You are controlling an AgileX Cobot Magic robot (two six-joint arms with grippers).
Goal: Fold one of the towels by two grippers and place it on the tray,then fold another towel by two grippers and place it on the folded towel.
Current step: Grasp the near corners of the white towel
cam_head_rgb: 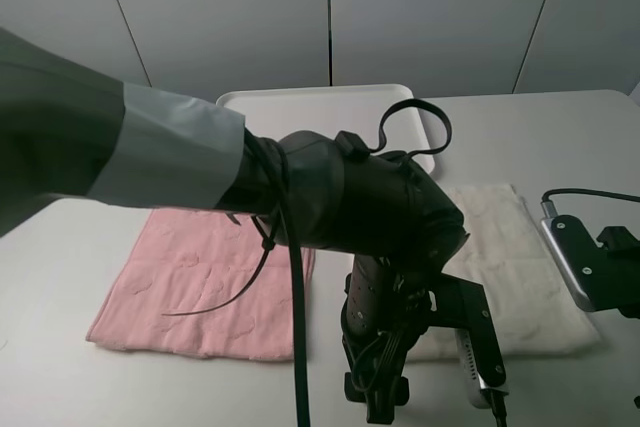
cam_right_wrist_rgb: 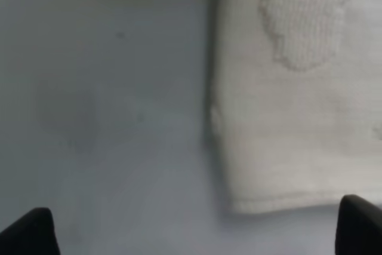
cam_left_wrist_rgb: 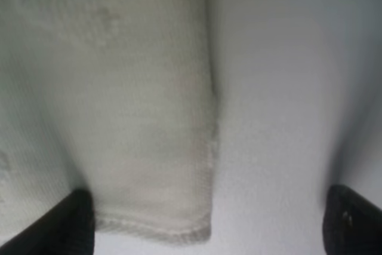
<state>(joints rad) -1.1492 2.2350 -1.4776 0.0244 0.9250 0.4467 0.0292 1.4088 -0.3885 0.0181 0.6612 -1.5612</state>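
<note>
The cream towel lies flat on the right of the table, and the pink towel lies flat to its left. Behind them sits the white tray, partly hidden by my left arm. My left gripper hangs over the cream towel's near left corner; it is open, with one finger over the cloth and the other over bare table. My right gripper is at the towel's right side, open, beside the near right corner. Neither holds anything.
The light grey table runs to grey wall panels at the back. My left arm with its grey sleeve and black cables fills the middle of the exterior high view and hides part of both towels.
</note>
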